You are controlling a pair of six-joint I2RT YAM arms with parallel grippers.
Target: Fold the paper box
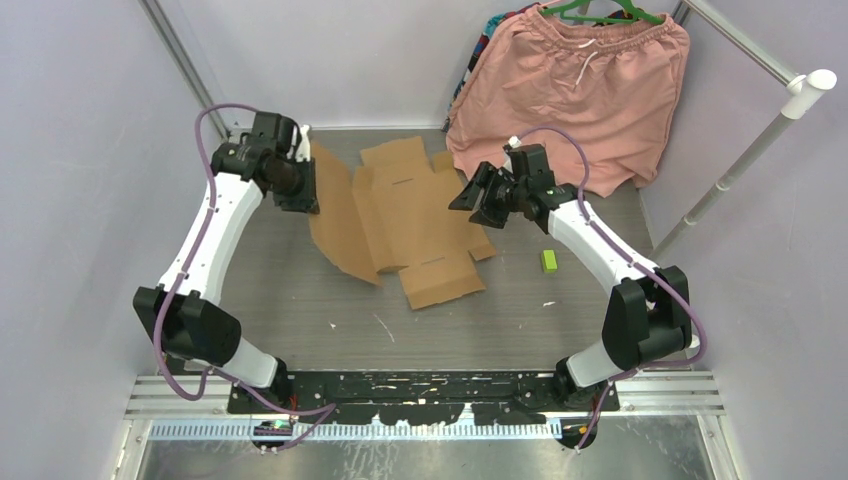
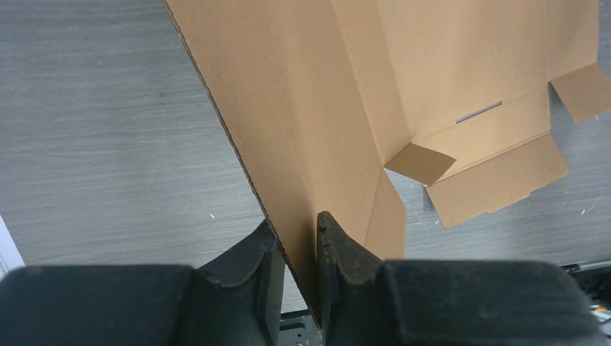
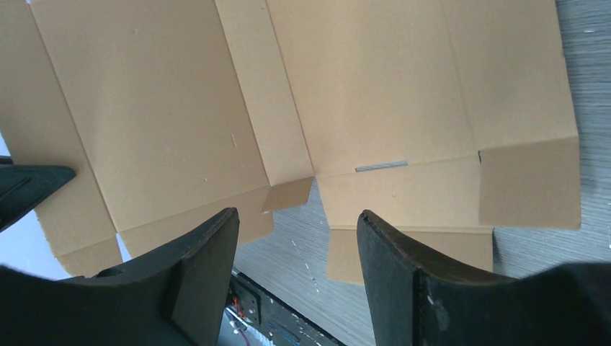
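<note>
The paper box [image 1: 410, 215] is a flat brown cardboard sheet with flaps and slots, lying in the middle of the grey table. Its left panel [image 2: 302, 122] is tilted up off the table. My left gripper [image 1: 300, 190] is shut on that panel's edge, and in the left wrist view the cardboard passes between the fingers [image 2: 295, 234]. My right gripper [image 1: 470, 200] hovers over the sheet's right side. Its jaws [image 3: 295, 223] stand open with nothing between them, and the paper box [image 3: 180, 108] lies spread below them.
Pink shorts [image 1: 580, 100] hang on a green hanger at the back right, just behind the sheet. A small green block [image 1: 548, 260] lies on the table right of the box. A white pipe rail [image 1: 760, 150] slants along the right side. Walls close in on the left and back.
</note>
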